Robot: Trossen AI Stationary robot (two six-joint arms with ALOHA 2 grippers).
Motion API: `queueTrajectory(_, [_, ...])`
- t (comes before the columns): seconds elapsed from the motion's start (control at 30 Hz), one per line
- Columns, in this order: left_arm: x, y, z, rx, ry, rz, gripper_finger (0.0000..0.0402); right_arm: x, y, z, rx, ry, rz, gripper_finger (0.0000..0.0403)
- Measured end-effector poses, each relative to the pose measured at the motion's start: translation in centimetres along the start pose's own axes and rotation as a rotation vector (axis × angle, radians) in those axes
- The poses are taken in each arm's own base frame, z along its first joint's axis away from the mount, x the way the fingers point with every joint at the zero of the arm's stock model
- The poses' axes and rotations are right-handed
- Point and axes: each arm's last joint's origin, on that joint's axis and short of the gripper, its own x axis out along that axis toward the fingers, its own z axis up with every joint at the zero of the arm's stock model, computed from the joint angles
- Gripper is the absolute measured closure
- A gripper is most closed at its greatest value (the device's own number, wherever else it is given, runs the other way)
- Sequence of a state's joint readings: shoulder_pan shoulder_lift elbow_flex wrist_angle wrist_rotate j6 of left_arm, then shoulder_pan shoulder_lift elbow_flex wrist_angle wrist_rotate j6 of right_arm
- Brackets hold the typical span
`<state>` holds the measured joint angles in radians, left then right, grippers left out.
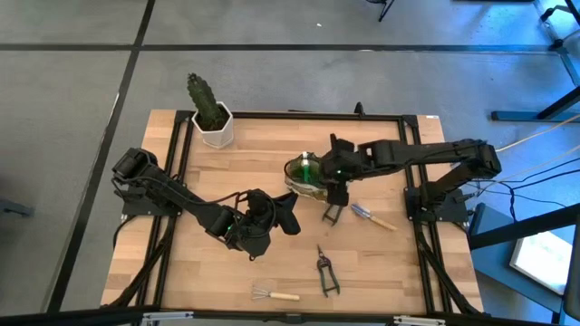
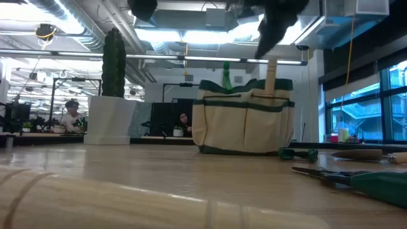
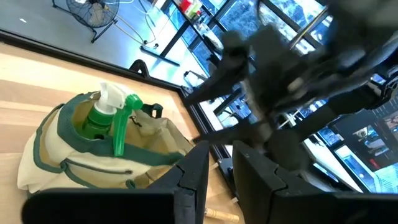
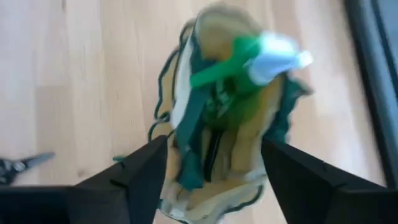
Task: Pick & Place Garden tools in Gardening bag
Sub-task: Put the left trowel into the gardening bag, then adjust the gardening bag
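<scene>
A pale wooden table [image 1: 227, 263] with a black frame stands on a grey floor [image 1: 63, 100] crossed by dark lines. Beyond it lies an open workspace — exposed ducts and pipes [image 2: 57, 16] overhead, bright strip lights [image 2: 191, 35] under the ceiling. Tall windows [image 2: 369, 108] show blue daylight on one side. Two people [image 2: 73, 114] sit at distant desks — and a floor fan [image 3: 93, 12] stands near a window

Wooden table [image 1: 236, 181]: gardening bag [image 1: 304, 178], potted cactus [image 1: 211, 113], trowel [image 1: 373, 216], pruning shears [image 1: 325, 272], wire rake [image 1: 274, 294].
</scene>
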<state>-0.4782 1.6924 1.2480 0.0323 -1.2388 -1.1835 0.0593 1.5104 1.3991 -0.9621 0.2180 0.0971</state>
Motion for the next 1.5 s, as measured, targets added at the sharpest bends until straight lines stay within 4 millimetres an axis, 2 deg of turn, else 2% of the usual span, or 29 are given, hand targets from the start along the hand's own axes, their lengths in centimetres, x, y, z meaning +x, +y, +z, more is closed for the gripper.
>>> queueTrajectory(0.13, [-0.2, 0.0, -0.1, 0.003, 0.004, -0.004, 0.0336, -2.8, -0.5, 1.1, 0.015, -0.072, 0.007, 0.0120])
queueTrajectory(0.4, [-1.2, -0.5, 0.4, 0.043, 0.062, -0.048, 0.0336, -10.7, -2.0, 3.1, 0.103, -0.318, 0.058, 0.0117])
queueTrajectory(0.53, [-1.9, -1.0, 1.3, 0.077, 0.114, -0.094, 0.0336, -14.2, -2.5, 3.0, 0.242, -0.433, 0.186, 0.0117])
queueTrajectory(0.67, [-2.3, -1.5, 2.6, 0.114, 0.197, -0.163, 0.0336, -16.0, -2.5, 2.3, 0.341, -0.499, 0.332, 0.0117])
queueTrajectory(0.83, [-1.8, -1.8, 3.5, 0.177, 0.344, -0.278, 0.0336, -16.3, -0.6, 0.3, 0.413, -0.545, 0.349, 0.0117])
queueTrajectory(0.93, [-1.5, -1.8, 3.6, 0.187, 0.356, -0.286, 0.0336, -16.1, 1.4, -1.2, 0.438, -0.680, 0.373, 0.0117])
queueTrajectory(1.03, [-1.3, -1.9, 3.7, 0.166, 0.368, -0.295, 0.0336, -15.3, 3.9, -2.7, 0.446, -0.851, 0.479, 0.0117])
queueTrajectory(1.13, [-1.3, -1.8, 3.7, 0.174, 0.366, -0.292, 0.0336, -14.0, 6.2, -3.9, 0.429, -0.942, 0.597, 0.0117])
queueTrajectory(1.3, [-1.1, -1.6, 3.8, 0.157, 0.301, -0.235, 0.0336, -12.3, 8.6, -4.8, 0.471, -0.855, 0.841, 0.0117])
queueTrajectory(1.4, [-0.3, -1.0, 4.0, 0.142, 0.296, -0.179, 0.0336, -11.9, 9.6, -5.0, 0.541, -0.790, 0.903, 0.0116])
queueTrajectory(1.5, [0.8, -0.2, 4.0, 0.137, 0.363, -0.139, 0.0336, -11.9, 10.0, -5.0, 0.565, -0.788, 0.919, 0.0116])
